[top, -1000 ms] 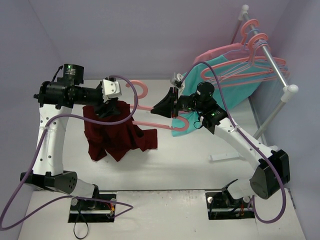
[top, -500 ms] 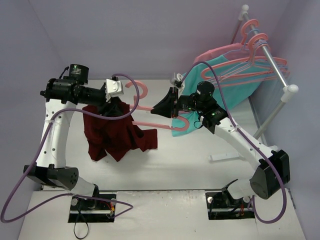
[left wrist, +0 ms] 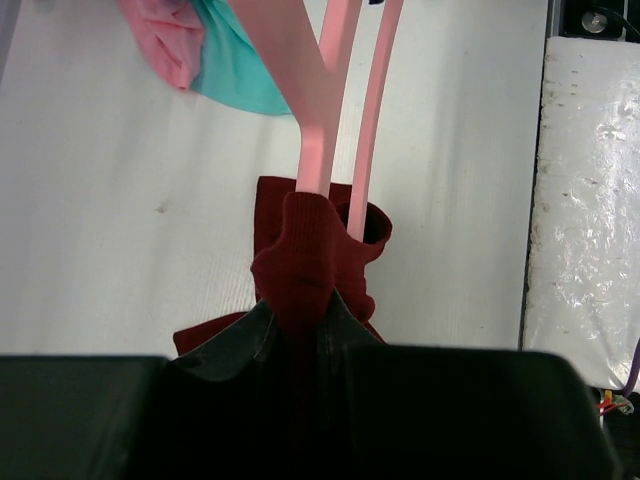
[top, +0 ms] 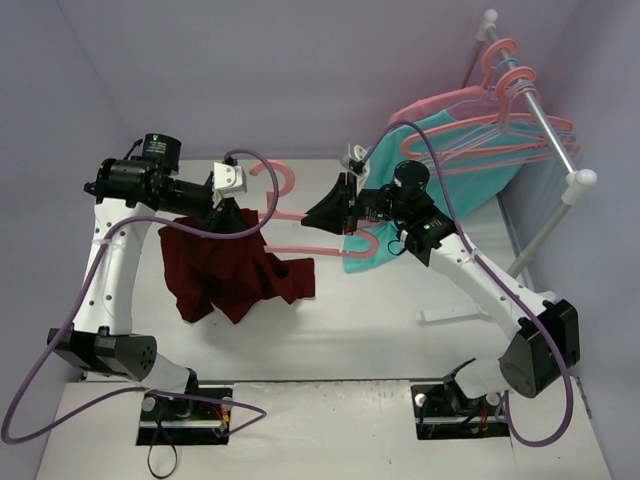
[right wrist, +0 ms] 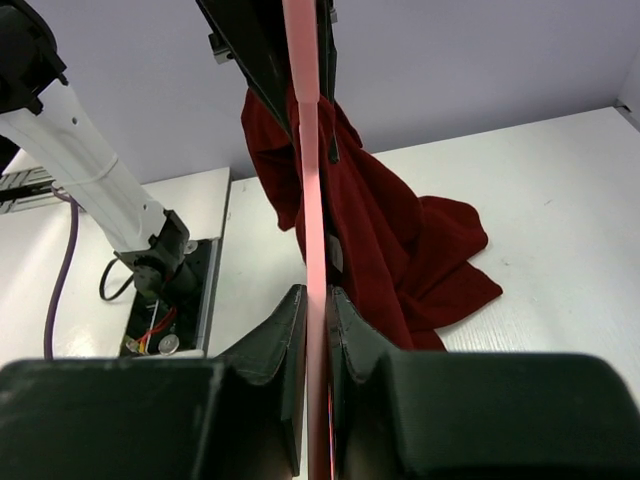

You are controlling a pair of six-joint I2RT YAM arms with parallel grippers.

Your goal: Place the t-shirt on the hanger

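The salmon-pink hanger (top: 300, 250) was held above the table (top: 380, 330) by the right gripper (top: 332, 212). Its fingers were pressed together on one thin bar of the frame, presumably so that the frame was kept steady while cloth was drawn over it. At the end of the hanger away from that gripper the maroon t-shirt (top: 225, 275) was bunched, with a fold of it pinched tight in the left gripper (top: 222, 215). In the left wrist view both pink bars were seen to run into the gathered cloth, the thinner one through an opening. Whether that opening was the collar or a sleeve could not be told. The rest of the shirt was left hanging below the hanger, its lower part spread on the table. The shirt was judged to be only partly threaded. Beyond the hanger, on the right gripper's side, a teal garment (top: 450, 185) and a pink garment (top: 430, 105) were hung from a rail (top: 545, 120).
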